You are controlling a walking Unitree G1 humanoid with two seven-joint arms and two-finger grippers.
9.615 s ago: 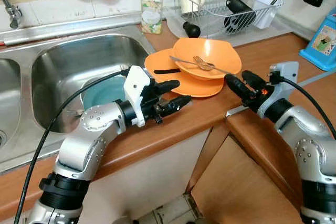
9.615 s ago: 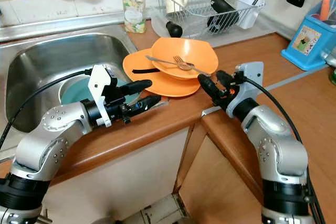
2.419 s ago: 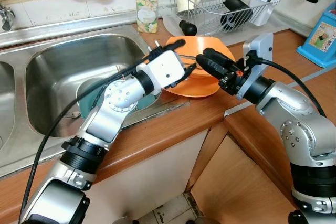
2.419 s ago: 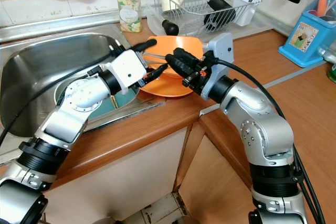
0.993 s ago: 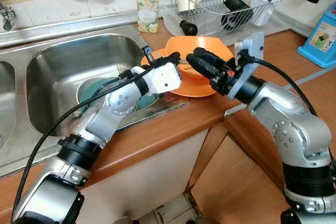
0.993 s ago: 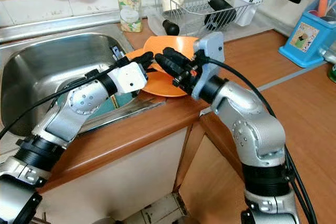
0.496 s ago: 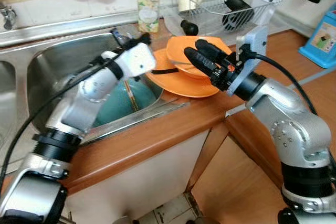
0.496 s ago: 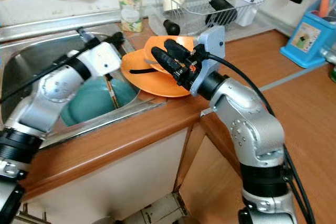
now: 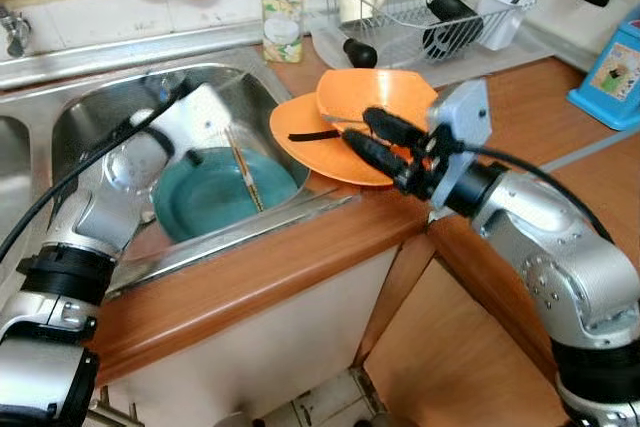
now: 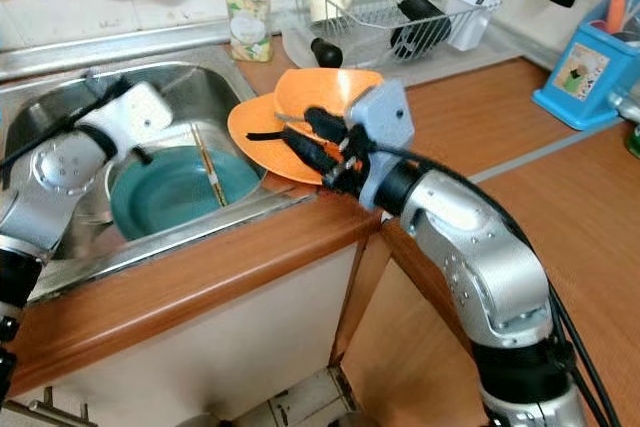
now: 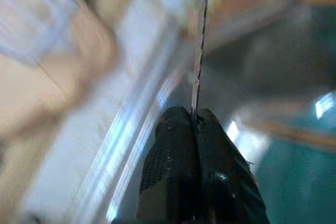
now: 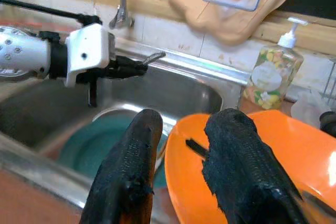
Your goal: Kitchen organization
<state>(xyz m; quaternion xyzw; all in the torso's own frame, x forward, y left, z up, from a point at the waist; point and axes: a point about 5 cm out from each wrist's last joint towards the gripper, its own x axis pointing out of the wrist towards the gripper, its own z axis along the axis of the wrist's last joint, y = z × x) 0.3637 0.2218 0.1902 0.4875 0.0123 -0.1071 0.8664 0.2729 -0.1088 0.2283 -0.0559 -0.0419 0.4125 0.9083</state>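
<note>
Two orange dishes sit on the counter beside the sink: a flat plate (image 9: pixel 320 147) with a black strip on it and a bowl (image 9: pixel 385 95) stacked on top. My right gripper (image 9: pixel 372 144) hovers open over the plate's near side, its fingers (image 12: pixel 239 161) spread apart and empty. My left gripper (image 12: pixel 139 66) is over the steel sink (image 9: pixel 110 117), blurred, shut on a thin metal utensil (image 12: pixel 154 56), whose shaft (image 11: pixel 200 51) sticks out past the shut fingertips. A teal plate (image 9: pixel 205 197) lies in the sink with a chopstick (image 9: pixel 243 169) across it.
A soap bottle (image 9: pixel 283 12) stands behind the sink. The wire dish rack (image 9: pixel 430 7) at the back holds a mug and a black bottle. A blue box (image 9: pixel 610 67) sits far right. The counter turns a corner under my right arm. A faucet (image 12: pixel 121 3) stands at the wall.
My left arm has swung left from the orange dishes to over the sink, carrying the metal utensil. My right gripper has risen higher over the orange plate.
</note>
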